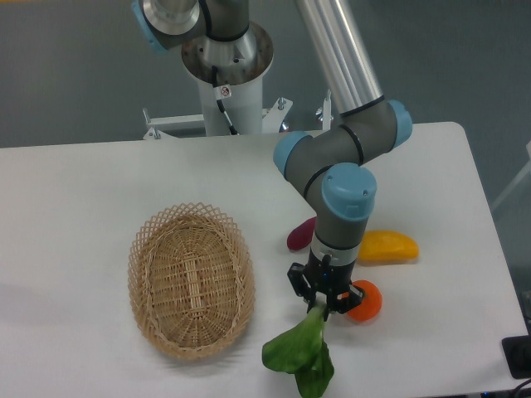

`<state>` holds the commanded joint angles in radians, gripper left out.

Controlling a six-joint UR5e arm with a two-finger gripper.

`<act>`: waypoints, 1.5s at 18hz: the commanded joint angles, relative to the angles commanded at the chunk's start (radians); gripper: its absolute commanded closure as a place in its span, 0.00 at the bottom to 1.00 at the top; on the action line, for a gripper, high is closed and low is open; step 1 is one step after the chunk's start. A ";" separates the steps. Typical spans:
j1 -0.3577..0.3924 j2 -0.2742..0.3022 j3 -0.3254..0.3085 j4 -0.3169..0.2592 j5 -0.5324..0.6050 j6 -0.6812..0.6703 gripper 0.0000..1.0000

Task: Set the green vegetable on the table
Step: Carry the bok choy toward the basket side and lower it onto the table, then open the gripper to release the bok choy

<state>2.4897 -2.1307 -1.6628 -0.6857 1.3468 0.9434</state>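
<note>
The green vegetable hangs with its broad dark green leaves low near the front of the white table; its pale stem end is up between the fingers. My gripper points down and is shut on that stem end. The leaves reach down to about the tabletop; I cannot tell whether they touch it. The gripper is to the right of the wicker basket and just left of the orange.
An empty oval wicker basket lies left of the gripper. An orange sits right beside the gripper. A yellow pepper-like item and a purple oblong vegetable lie behind, partly hidden by the arm.
</note>
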 joint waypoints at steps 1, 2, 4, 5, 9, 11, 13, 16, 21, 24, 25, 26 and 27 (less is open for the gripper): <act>0.000 0.000 0.002 0.002 0.000 0.000 0.63; 0.000 -0.002 0.002 0.003 0.000 0.002 0.56; 0.000 -0.002 0.005 0.005 0.000 0.003 0.42; 0.000 -0.002 0.006 0.005 0.000 0.012 0.35; 0.002 0.000 0.014 0.003 0.003 0.107 0.00; 0.006 0.003 0.017 0.002 0.003 0.109 0.00; 0.011 0.006 0.017 0.002 0.003 0.110 0.00; 0.032 0.038 0.058 -0.003 0.002 0.089 0.00; 0.040 0.078 0.201 -0.008 -0.001 0.071 0.00; 0.063 0.092 0.256 -0.008 0.005 0.075 0.00; 0.075 0.103 0.259 -0.011 0.008 0.078 0.00; 0.095 0.121 0.259 -0.012 0.017 0.089 0.00; 0.115 0.138 0.259 -0.014 0.026 0.110 0.00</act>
<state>2.6045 -1.9928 -1.4036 -0.6995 1.3728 1.0536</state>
